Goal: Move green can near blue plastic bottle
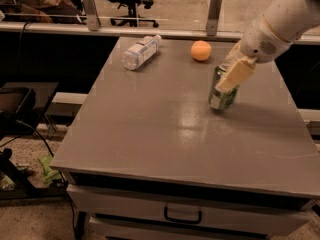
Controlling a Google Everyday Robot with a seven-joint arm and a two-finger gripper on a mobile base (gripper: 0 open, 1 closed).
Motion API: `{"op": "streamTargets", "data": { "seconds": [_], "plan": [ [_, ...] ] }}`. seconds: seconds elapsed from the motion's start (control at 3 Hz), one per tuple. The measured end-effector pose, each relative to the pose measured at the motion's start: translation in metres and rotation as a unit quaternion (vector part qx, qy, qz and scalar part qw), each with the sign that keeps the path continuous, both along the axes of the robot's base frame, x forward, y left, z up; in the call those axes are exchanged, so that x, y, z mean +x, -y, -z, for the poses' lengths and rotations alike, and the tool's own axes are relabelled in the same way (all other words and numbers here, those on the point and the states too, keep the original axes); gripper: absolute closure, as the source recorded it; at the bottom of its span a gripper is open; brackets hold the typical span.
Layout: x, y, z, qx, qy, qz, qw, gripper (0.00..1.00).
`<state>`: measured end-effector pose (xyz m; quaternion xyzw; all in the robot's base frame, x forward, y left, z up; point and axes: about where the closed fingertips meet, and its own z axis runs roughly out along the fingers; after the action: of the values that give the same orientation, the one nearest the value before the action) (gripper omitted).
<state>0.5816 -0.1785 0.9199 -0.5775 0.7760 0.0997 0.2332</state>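
Note:
The green can (222, 98) stands upright, slightly tilted, right of the grey table's middle (150, 129). My gripper (231, 74) comes in from the upper right and is shut on the can's upper half; one pale finger (235, 74) covers its front. The can looks a little above or just at the tabletop. The blue plastic bottle (140, 52), clear with a white-and-blue label, lies on its side at the table's far left, well away from the can.
An orange ball-like fruit (201, 50) sits at the table's far edge between the bottle and the can. A glass rail with metal posts (214, 13) runs behind the table. Drawers (182, 215) are below the front edge. Cables and clutter lie on the floor at left.

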Motion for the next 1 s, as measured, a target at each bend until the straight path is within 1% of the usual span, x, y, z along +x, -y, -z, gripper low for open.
{"op": "streamTargets", "data": {
  "seconds": [0.33,0.67,1.0],
  "plan": [
    [0.026,-0.039,-0.004,0.012,0.002,-0.02,0.9997,1.0],
    [0.053,-0.073,-0.003,0.022,0.002,-0.032,0.9992,1.0],
    [0.08,-0.101,0.001,0.029,-0.001,-0.037,0.9989,1.0]
  ]
}}
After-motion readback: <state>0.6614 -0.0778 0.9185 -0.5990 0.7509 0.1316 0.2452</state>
